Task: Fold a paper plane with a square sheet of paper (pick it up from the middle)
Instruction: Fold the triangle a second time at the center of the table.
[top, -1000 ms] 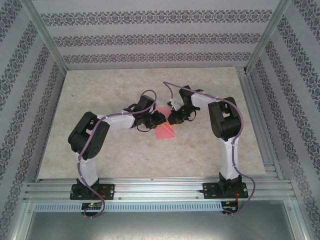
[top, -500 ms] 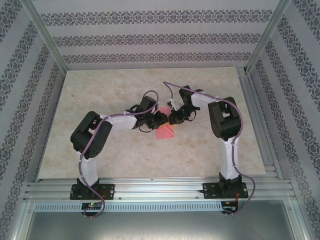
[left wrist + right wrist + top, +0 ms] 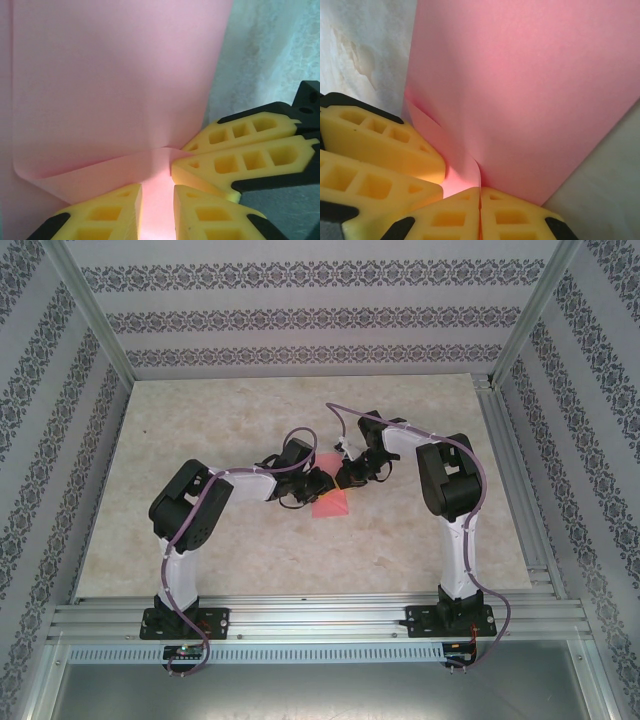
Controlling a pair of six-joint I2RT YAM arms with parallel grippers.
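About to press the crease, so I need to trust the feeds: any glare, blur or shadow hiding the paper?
Left wrist: no glare; the square sheet of paper is evenly lit, glowing brighter between the left fingers; focus is fine. Right wrist: creases read clearly, with a similar glow beside the right fingers. Top external: even light, the sheet small and partly covered.

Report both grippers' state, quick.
left gripper: jaws slightly apart with the square sheet of paper between them; whether it grips cannot be told.
right gripper: shut on the square sheet of paper.
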